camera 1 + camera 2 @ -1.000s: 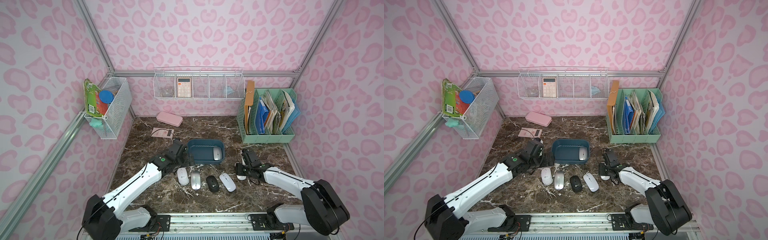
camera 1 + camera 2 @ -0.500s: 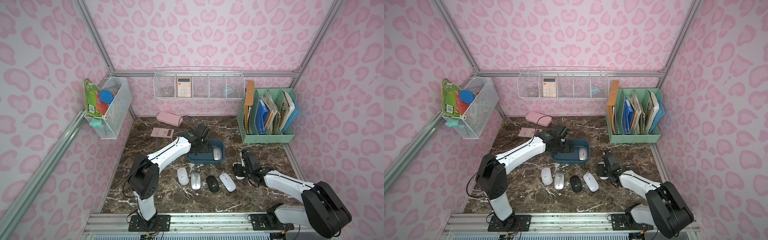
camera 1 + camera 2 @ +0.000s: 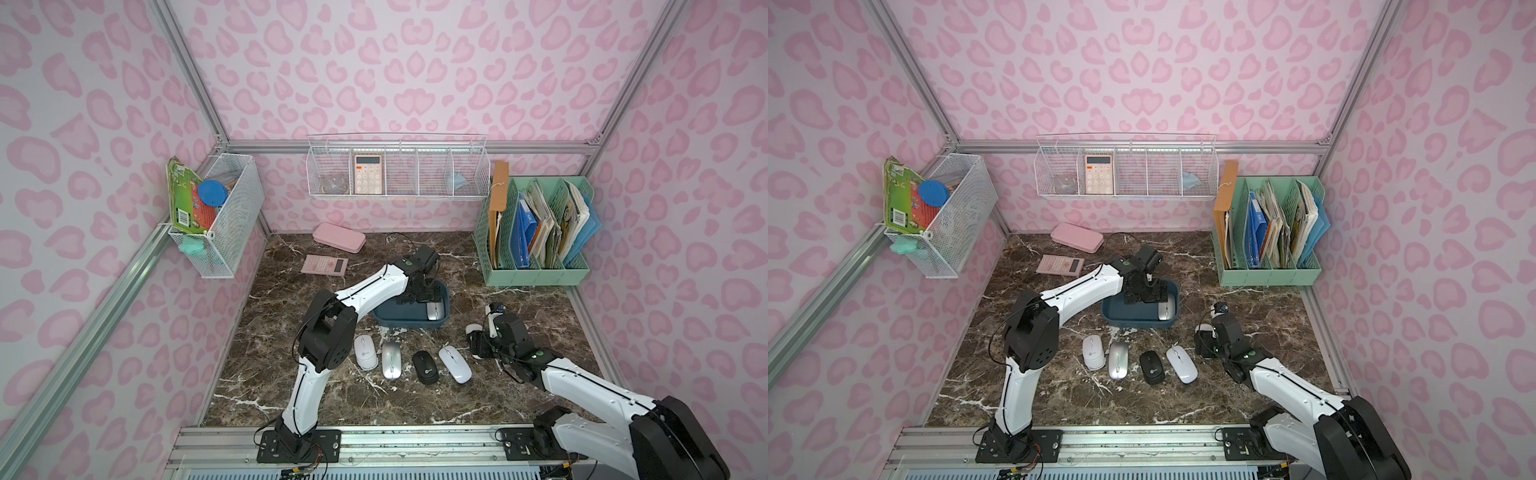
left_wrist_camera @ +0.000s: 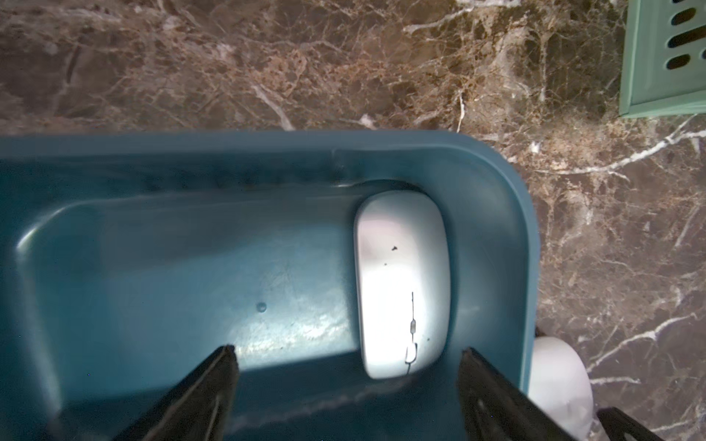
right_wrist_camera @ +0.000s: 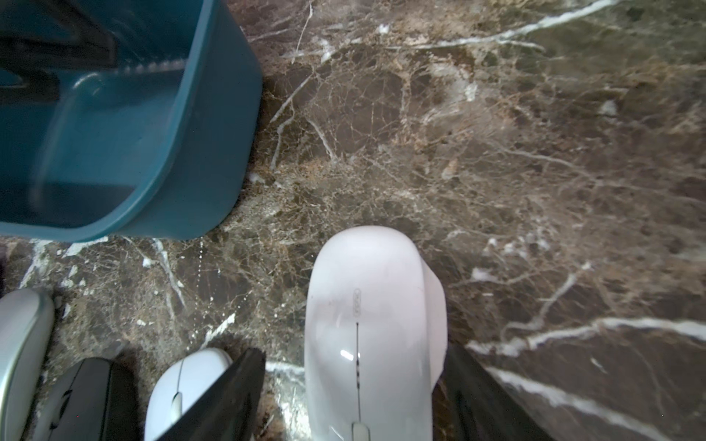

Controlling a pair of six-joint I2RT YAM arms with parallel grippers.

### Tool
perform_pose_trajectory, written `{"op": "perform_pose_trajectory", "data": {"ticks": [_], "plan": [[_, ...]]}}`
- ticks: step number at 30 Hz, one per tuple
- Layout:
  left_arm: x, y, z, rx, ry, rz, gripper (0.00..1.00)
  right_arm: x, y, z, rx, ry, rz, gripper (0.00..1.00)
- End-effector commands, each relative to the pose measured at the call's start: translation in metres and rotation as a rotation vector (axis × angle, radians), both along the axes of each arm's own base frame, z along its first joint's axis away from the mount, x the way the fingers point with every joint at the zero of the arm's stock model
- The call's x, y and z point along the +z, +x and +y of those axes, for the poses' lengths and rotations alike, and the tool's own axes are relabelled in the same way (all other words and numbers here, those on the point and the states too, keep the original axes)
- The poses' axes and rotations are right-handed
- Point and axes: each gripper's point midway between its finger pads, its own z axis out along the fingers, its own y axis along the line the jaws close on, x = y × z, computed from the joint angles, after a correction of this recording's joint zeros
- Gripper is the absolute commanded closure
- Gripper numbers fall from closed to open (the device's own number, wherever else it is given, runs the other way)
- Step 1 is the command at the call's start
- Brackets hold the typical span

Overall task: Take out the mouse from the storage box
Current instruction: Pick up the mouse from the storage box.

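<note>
The left wrist view settled what both top views left unclear: the left gripper [image 4: 347,349] stood with jaws spread above the storage box [image 4: 496,183], and the mouse [image 4: 401,282] lay just ahead of one finger, against the end wall. Its long axis ran along the gripper's reach, wheel end nearest the fingers. The right wrist view showed the right gripper [image 5: 353,349] spread astride a white mouse [image 5: 374,305], clear of it on one side.

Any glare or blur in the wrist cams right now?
Left wrist: mouse in the storage box is blown out white, glare on the box floor. Right wrist: box wall smeared, soft; white mouse outside it sharper, small highlight.
</note>
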Motion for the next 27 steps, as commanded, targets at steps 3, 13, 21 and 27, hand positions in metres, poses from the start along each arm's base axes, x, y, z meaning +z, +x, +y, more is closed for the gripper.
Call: {"op": "perform_pose_trajectory", "data": {"ticks": [3,13,21,27], "plan": [[-0.012,-0.005,-0.01,-0.029,-0.003,0.051,0.08,0.013,0.005,-0.001,-0.018,0.029,-0.069,0.23],[-0.034,-0.007,-0.018,-0.037,0.019,0.1,0.13,0.016,0.004,-0.002,-0.021,0.047,-0.102,0.22],[-0.041,-0.004,0.002,0.013,0.108,0.081,0.21,0.015,0.004,-0.002,-0.019,0.046,-0.1,0.22],[-0.033,-0.007,0.013,0.023,0.132,0.063,0.28,0.015,0.004,-0.002,-0.021,0.046,-0.098,0.22]]}}
